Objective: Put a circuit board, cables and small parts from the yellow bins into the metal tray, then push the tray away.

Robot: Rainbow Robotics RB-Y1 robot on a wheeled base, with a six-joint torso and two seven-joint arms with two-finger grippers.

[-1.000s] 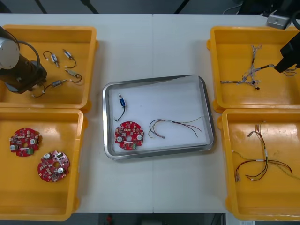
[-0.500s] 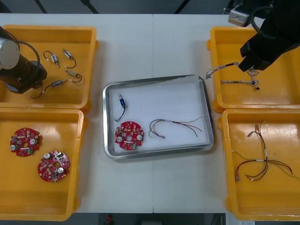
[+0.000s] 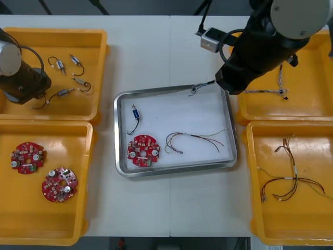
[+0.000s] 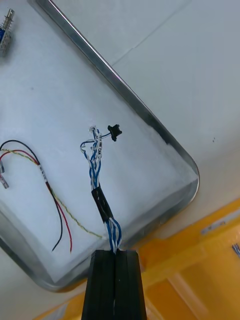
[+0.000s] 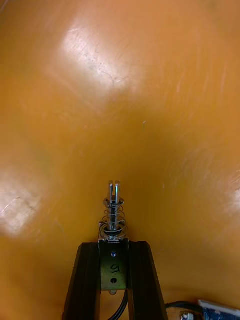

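My right gripper (image 3: 222,83) is shut on a twisted blue and white cable (image 4: 100,200). The cable's free end (image 3: 196,88) hangs over the far right corner of the metal tray (image 3: 229,151). In the tray lie a round red circuit board (image 3: 143,150), a small metal part with a black lead (image 3: 135,112) and a red and yellow cable (image 3: 195,139). My left arm (image 3: 21,80) is low in the far left yellow bin (image 3: 99,73). There my left gripper (image 5: 114,260) is shut on a small metal part (image 5: 114,220) with a spring, just above the bin floor.
Several small metal parts (image 3: 73,78) lie in the far left bin. Two circuit boards (image 3: 28,157) (image 3: 59,184) sit in the near left bin. More blue and white cable (image 3: 270,92) lies in the far right bin, and red and yellow cables (image 3: 286,179) in the near right one.
My right arm has swung left from the far right bin, carrying the blue and white cable to the tray's far right corner. The left arm has stayed over its bin.
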